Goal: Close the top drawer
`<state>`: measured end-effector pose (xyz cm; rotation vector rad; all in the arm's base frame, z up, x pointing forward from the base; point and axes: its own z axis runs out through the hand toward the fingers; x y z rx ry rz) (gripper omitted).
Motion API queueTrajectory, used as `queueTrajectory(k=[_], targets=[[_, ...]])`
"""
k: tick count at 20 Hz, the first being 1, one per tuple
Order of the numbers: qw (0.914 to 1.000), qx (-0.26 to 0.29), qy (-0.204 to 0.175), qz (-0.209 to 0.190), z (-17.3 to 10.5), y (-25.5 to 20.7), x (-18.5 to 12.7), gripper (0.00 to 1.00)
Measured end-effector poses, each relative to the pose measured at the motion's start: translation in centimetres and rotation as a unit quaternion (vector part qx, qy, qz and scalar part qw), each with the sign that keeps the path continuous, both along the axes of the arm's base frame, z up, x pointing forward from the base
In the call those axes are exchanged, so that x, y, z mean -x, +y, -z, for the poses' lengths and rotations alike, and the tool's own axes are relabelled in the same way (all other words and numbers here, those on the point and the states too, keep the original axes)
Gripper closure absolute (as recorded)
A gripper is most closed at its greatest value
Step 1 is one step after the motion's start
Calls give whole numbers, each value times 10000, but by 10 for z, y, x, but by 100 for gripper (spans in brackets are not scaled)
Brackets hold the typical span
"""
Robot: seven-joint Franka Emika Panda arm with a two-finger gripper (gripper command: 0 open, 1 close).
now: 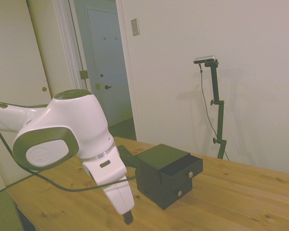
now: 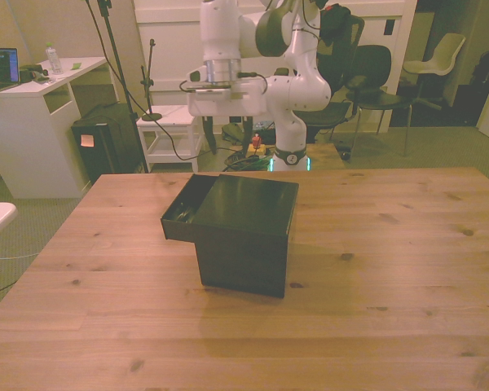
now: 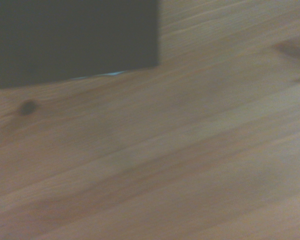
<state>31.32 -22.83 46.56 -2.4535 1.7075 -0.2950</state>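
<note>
Currently the upper black drawer with a small round pale knob point(image 1: 182, 168) sticks out of the small black box cabinet point(image 1: 160, 159) on the wooden surface point(image 2: 391, 244). Claw point(image 1: 128, 217) state: open; it hangs beside the cabinet.

Matt black cabinet point(image 1: 163, 169) (pale knob point(image 1: 190, 174)) on smooth, knotty wooden table point(image 2: 391, 269); glossy white plastic arm point(image 1: 67, 132).
</note>
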Motion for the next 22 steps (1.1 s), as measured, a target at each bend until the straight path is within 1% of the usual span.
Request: queueTrajectory(k=[3,5,10,14,17,20,22], targets=[[9997,45,-108,228,-15,-47,14,0],[9994,89,-105,327,-23,-75,13,0],[9985,181,-20,510,-39,-132,-4,0],[9977,202,-54,648,-56,-168,-14,0],[9974,227,-41,675,-64,-192,-22,0],[9973,213,5,700,-66,-212,-40,0],[9975,206,9,682,-66,-221,-58,0]])
